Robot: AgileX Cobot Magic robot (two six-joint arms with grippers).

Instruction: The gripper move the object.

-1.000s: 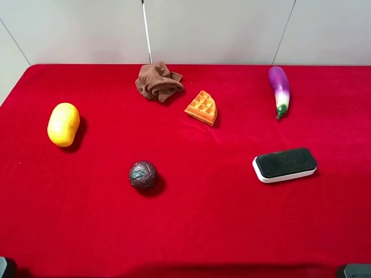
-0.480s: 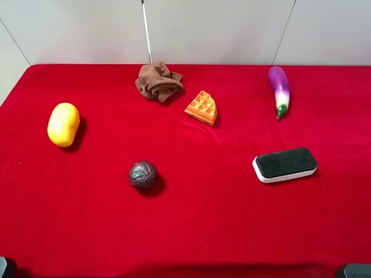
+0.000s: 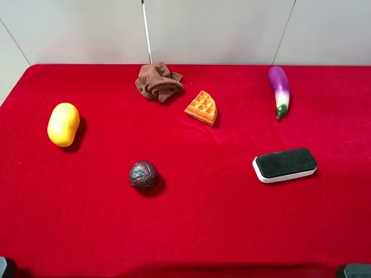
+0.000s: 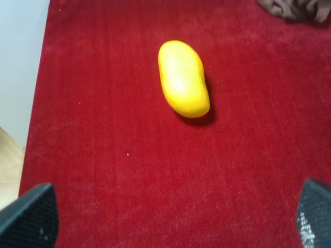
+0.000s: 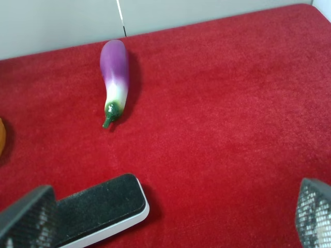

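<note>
The object is a glossy yellow oval (image 3: 63, 124) lying on the red cloth at the left. In the left wrist view the oval (image 4: 183, 78) lies ahead of my left gripper (image 4: 170, 219), apart from it. The jaws are wide open and empty; only the black fingertips (image 4: 28, 214) show at the frame corners. My right gripper (image 5: 170, 219) is open and empty too, with its fingertips (image 5: 314, 212) over the cloth near a black eraser (image 5: 98, 206). In the high view only dark bits of the arms show at the bottom corners.
A dark brown ball (image 3: 142, 175) sits left of centre. An orange waffle wedge (image 3: 202, 107) and a crumpled brown cloth (image 3: 158, 81) lie at the back. A purple eggplant (image 3: 279, 87) is at the back right and the black-and-white eraser (image 3: 285, 164) at the right. The table's left edge (image 4: 39, 103) runs near the oval.
</note>
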